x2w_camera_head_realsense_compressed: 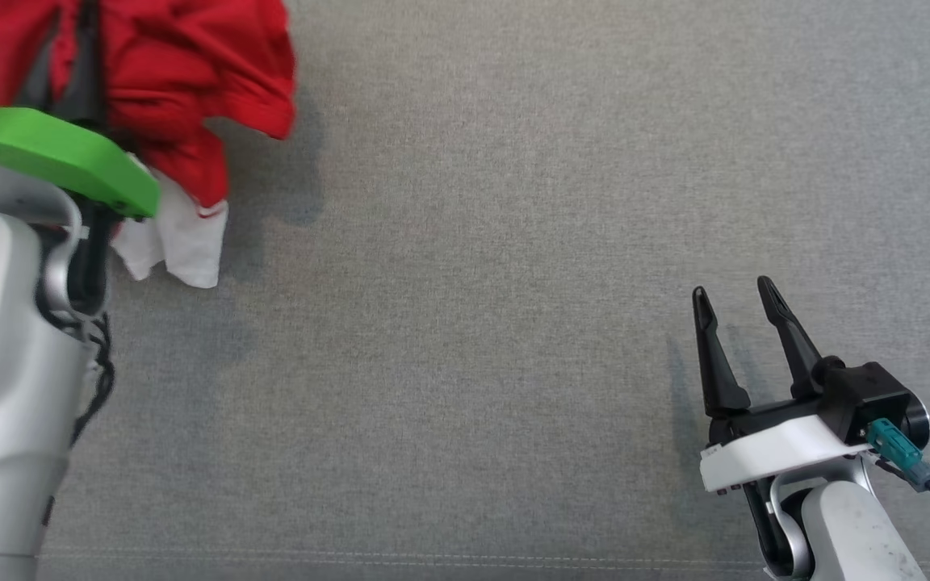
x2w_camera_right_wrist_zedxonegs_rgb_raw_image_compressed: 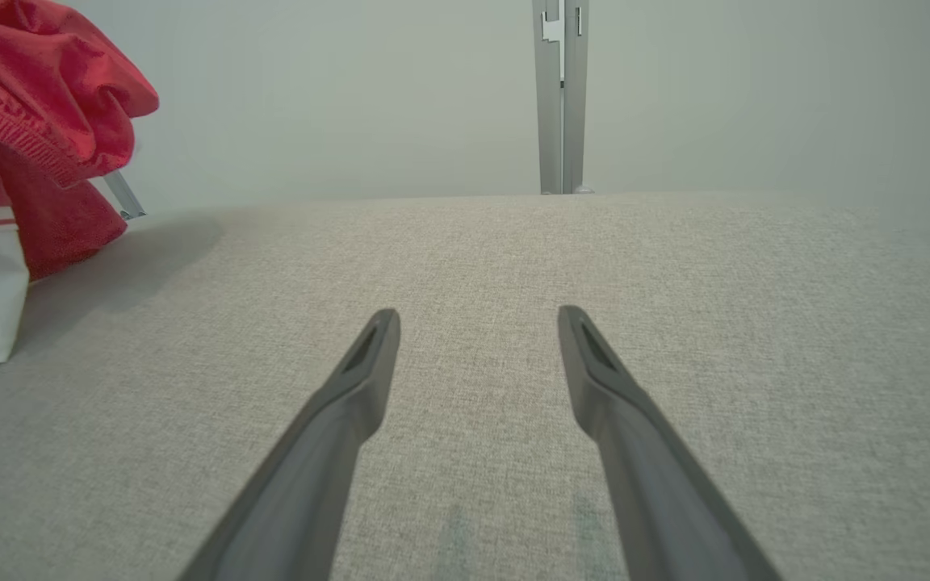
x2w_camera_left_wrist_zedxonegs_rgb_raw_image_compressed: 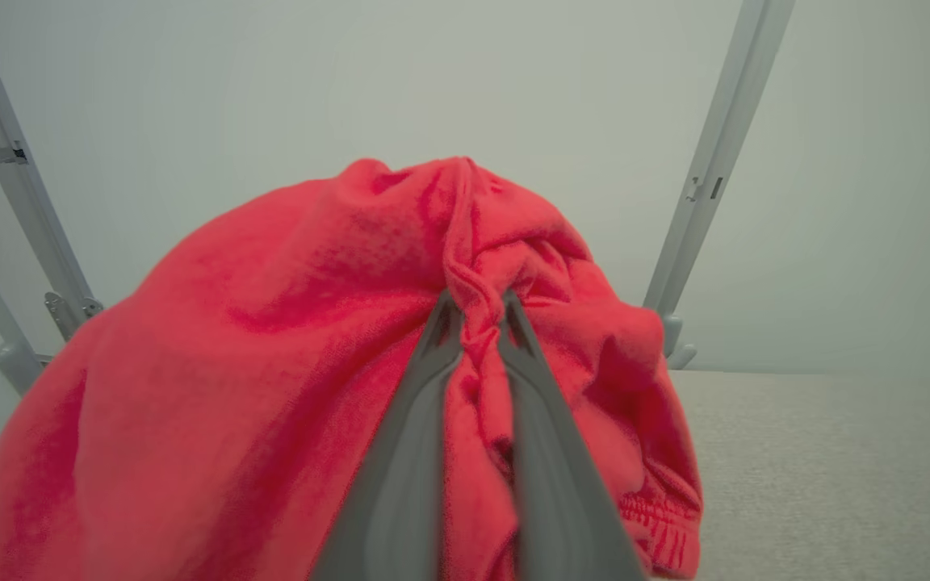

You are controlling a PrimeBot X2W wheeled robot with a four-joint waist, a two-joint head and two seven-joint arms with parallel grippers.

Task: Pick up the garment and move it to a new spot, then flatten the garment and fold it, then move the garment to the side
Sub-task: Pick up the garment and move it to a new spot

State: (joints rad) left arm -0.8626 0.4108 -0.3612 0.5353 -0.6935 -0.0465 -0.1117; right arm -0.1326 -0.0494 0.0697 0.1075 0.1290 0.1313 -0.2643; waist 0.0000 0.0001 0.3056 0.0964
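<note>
The garment [x2w_camera_head_realsense_compressed: 182, 89] is red with a white part hanging at its lower edge, bunched and lifted at the top left of the grey table. In the left wrist view my left gripper [x2w_camera_left_wrist_zedxonegs_rgb_raw_image_compressed: 477, 311] is shut on a twisted fold of the red garment [x2w_camera_left_wrist_zedxonegs_rgb_raw_image_compressed: 271, 339], which drapes down around both fingers. In the head view the left arm's green wrist plate leaves its fingers in view. My right gripper [x2w_camera_head_realsense_compressed: 731, 298] stands open low at the right, fingers apart over bare cloth [x2w_camera_right_wrist_zedxonegs_rgb_raw_image_compressed: 477, 323], far from the garment [x2w_camera_right_wrist_zedxonegs_rgb_raw_image_compressed: 37, 121].
The grey fabric table [x2w_camera_head_realsense_compressed: 473, 282] stretches wide between the two arms. Grey metal frame posts [x2w_camera_right_wrist_zedxonegs_rgb_raw_image_compressed: 560, 97] stand past its far edge, two more [x2w_camera_left_wrist_zedxonegs_rgb_raw_image_compressed: 715, 153] beside the garment. A seam runs along the table's front edge [x2w_camera_head_realsense_compressed: 433, 555].
</note>
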